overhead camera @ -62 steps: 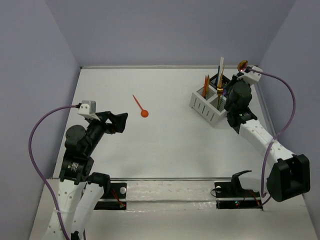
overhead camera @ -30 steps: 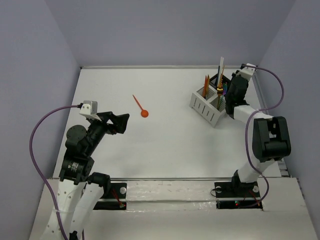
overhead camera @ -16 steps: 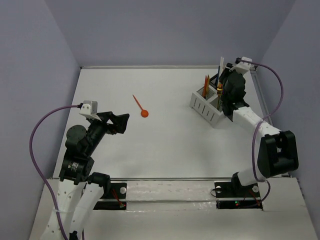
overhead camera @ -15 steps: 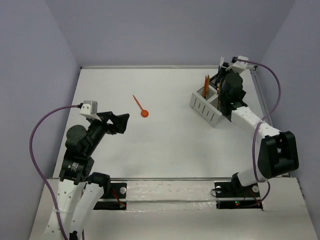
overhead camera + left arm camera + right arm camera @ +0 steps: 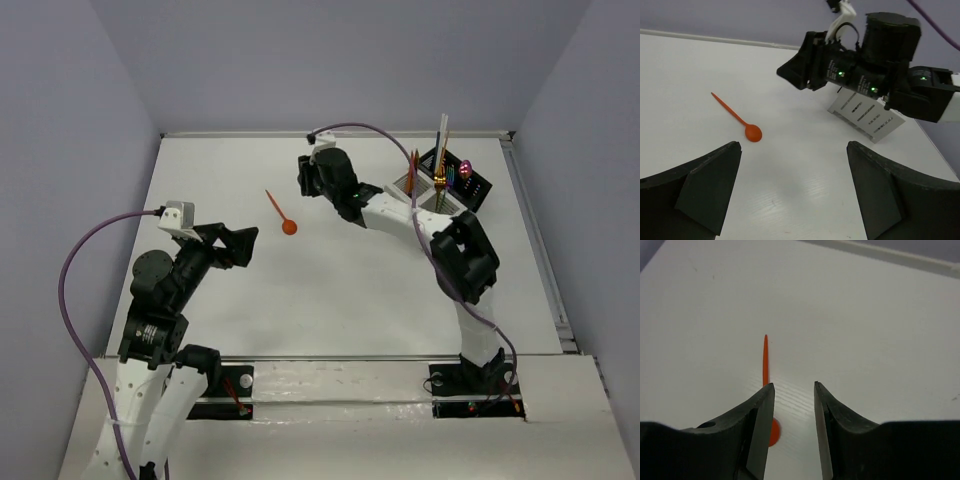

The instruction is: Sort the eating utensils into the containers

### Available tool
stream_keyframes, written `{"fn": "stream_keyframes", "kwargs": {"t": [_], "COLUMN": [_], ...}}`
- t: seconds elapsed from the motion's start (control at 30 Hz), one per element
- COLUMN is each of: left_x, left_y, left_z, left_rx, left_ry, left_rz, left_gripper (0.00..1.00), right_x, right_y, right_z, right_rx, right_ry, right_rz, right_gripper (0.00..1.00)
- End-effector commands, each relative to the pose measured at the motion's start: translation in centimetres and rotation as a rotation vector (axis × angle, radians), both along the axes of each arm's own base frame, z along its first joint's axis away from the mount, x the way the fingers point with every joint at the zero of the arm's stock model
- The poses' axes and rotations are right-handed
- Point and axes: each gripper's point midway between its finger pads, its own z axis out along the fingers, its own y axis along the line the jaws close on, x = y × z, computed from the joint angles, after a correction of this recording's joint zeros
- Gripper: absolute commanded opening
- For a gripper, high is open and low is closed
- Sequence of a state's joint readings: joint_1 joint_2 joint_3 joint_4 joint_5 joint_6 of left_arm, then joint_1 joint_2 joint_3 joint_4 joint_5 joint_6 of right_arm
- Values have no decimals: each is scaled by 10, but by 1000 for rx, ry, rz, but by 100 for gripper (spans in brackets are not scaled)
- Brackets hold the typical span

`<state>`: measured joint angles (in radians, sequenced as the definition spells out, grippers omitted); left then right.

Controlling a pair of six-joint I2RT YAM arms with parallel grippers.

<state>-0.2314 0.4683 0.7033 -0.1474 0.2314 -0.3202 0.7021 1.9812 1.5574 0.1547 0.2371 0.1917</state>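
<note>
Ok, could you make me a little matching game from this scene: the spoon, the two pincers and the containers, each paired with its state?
Things:
1. orange spoon
2. left pincer
3. right pincer
4. containers

States:
A. utensils standing upright inside
B. opened wide, empty
C. lying flat, on its own
D. opened narrowly, empty, right by the spoon

Pairs: 1-C, 2-B, 3-D, 4-A
</note>
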Motion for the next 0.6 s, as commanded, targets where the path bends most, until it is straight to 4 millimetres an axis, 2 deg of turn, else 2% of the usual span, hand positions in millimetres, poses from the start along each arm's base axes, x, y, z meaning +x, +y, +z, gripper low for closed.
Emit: {"fn": "stream_keyframes", "kwargs": {"t": [0.0,0.03,0.07,0.1,0.17,0.2,0.23,0.43,0.57], "left_x": [-1,-1,-1,-1,-1,-2,-1,-2,-2], "left_y": [3,3,3,3,3,3,3,3,2], "left_z": [26,27,26,26,26,27,26,27,27], "left_rx": [-8,-8,-6,-8,-7,-7,-5,-9,-9], "left_ry": [-87,-88,-86,-85,-88,-89,-88,-91,-91], "left_rz": [9,9,7,9,7,6,7,6,4], "left_gripper": [99,99,99,99,99,99,99,99,99], "right_x": [1,-2,3,1,-2,-2,-9,-32,-36], "right_y": [42,54,61,70,75,86,89,110,114], "right_z": [-45,-54,-47,-77,-100,-96,-118,-154,-166], "right_rx": [-75,-87,-93,-130,-187,-183,-220,-261,-287], "right_ry": [142,164,167,206,249,241,275,319,331], "right_rz": [72,107,117,129,145,161,174,248,264], "right_gripper": [47,48,49,50,51,52,52,52,49]}}
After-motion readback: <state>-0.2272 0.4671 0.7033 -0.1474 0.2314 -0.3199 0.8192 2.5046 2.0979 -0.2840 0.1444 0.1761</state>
